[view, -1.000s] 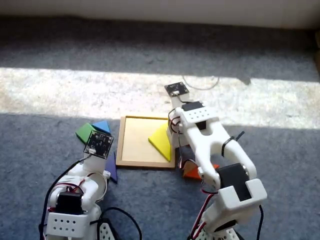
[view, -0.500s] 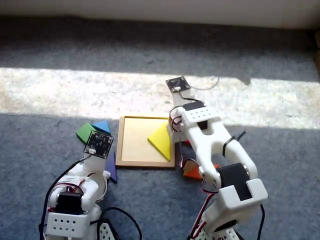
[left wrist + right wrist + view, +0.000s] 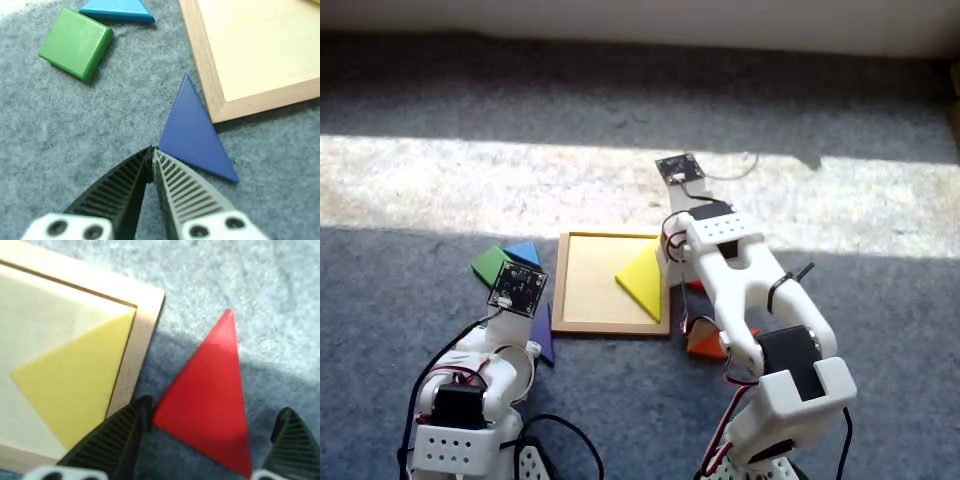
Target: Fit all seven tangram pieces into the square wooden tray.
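Observation:
The square wooden tray (image 3: 578,300) lies mid-table with a yellow triangle (image 3: 642,283) in its right part. In the right wrist view my right gripper (image 3: 215,421) is open, its fingers either side of a red triangle (image 3: 210,392) that lies on the carpet just outside the tray rim (image 3: 146,320); the yellow triangle (image 3: 75,385) sits inside that rim. My left gripper (image 3: 151,151) is shut and holds nothing, its tip at the edge of a dark blue triangle (image 3: 192,135) beside the tray (image 3: 200,55).
A green square (image 3: 490,265) and a light blue triangle (image 3: 525,250) lie left of the tray, also seen as the green square (image 3: 76,42) and blue triangle (image 3: 117,9). An orange piece (image 3: 705,343) lies under the right arm. Grey carpet spreads all around.
The right arm's wrist has shifted slightly away from the base and to the right, uncovering a sliver of the red triangle. The left arm has not moved.

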`<state>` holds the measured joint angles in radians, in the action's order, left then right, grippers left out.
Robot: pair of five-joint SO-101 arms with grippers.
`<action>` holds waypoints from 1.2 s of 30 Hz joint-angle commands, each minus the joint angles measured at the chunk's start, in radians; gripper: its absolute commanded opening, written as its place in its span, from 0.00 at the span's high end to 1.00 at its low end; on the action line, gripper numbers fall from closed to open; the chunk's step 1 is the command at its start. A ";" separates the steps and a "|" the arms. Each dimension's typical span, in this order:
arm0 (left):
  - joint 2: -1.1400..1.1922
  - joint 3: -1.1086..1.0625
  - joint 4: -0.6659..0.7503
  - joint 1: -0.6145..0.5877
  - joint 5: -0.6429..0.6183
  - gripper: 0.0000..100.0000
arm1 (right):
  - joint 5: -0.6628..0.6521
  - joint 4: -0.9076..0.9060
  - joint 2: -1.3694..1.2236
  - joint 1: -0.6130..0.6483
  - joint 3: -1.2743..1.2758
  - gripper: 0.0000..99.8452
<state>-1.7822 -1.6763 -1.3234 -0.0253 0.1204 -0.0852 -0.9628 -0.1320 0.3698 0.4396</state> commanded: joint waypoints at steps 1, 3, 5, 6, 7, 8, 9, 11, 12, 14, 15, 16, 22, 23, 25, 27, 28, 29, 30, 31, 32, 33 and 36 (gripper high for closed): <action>-0.030 -0.021 -0.002 -0.013 -0.008 0.99 | -0.006 -0.013 0.007 -0.005 -0.012 0.64; -0.030 -0.021 -0.002 -0.013 -0.008 0.99 | -0.006 -0.012 0.005 -0.005 -0.012 0.64; -0.030 -0.021 -0.002 -0.013 -0.008 0.99 | -0.006 -0.016 -0.016 -0.005 -0.019 0.64; -0.030 -0.021 -0.002 -0.013 -0.008 0.99 | -0.006 -0.016 -0.036 -0.005 -0.019 0.64; -0.030 -0.021 -0.002 -0.013 -0.008 0.99 | -0.008 -0.018 -0.059 -0.005 -0.019 0.64; -0.030 -0.021 -0.002 -0.013 -0.008 0.99 | -0.011 -0.019 -0.082 -0.005 -0.019 0.64; -0.030 -0.021 -0.002 -0.013 -0.008 0.99 | -0.011 -0.025 -0.102 -0.005 -0.021 0.64; -0.030 -0.021 -0.002 -0.013 -0.008 0.99 | -0.012 -0.070 -0.133 -0.005 -0.038 0.64; -0.030 -0.021 -0.002 -0.013 -0.008 0.99 | -0.012 -0.094 -0.139 -0.005 -0.064 0.64; -0.030 -0.021 -0.002 -0.013 -0.008 0.99 | -0.014 -0.143 -0.139 -0.005 -0.105 0.64; -0.030 -0.021 -0.002 -0.013 -0.008 0.99 | -0.014 -0.157 -0.139 -0.005 -0.122 0.64; -0.030 -0.021 -0.002 -0.013 -0.008 0.99 | -0.014 -0.163 -0.140 -0.005 -0.133 0.64; -0.030 -0.021 -0.002 -0.013 -0.008 0.99 | -0.060 -0.162 -0.142 0.039 -0.142 0.64; -0.030 -0.021 -0.002 -0.013 -0.008 0.99 | -0.078 -0.165 -0.142 0.048 -0.142 0.64; -0.030 -0.021 -0.002 -0.013 -0.008 0.99 | -0.100 -0.165 -0.143 0.053 -0.139 0.64; -0.030 -0.021 -0.002 -0.013 -0.008 0.99 | -0.106 -0.165 -0.143 0.048 -0.139 0.64; -0.030 -0.021 -0.002 -0.013 -0.008 0.99 | -0.106 -0.166 -0.143 0.044 -0.139 0.64; -0.030 -0.021 -0.002 -0.013 -0.008 0.99 | -0.107 -0.166 -0.143 0.036 -0.139 0.64; -0.030 -0.021 -0.002 -0.013 -0.008 0.99 | -0.107 -0.166 -0.143 0.031 -0.139 0.64; -0.030 -0.021 -0.002 -0.013 -0.008 0.99 | -0.107 -0.166 -0.143 0.027 -0.139 0.64; -0.030 -0.021 -0.002 -0.013 -0.008 0.99 | -0.109 -0.166 -0.143 0.025 -0.139 0.64; -0.030 -0.021 -0.002 -0.013 -0.008 0.99 | -0.129 -0.166 -0.143 0.025 -0.139 0.64; -0.030 -0.021 -0.002 -0.013 -0.008 0.99 | -0.180 -0.166 -0.143 0.025 -0.139 0.64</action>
<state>-1.7822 -1.6763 -1.3234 -0.0253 0.1204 -0.2232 -1.1070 -0.2731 0.3897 0.3076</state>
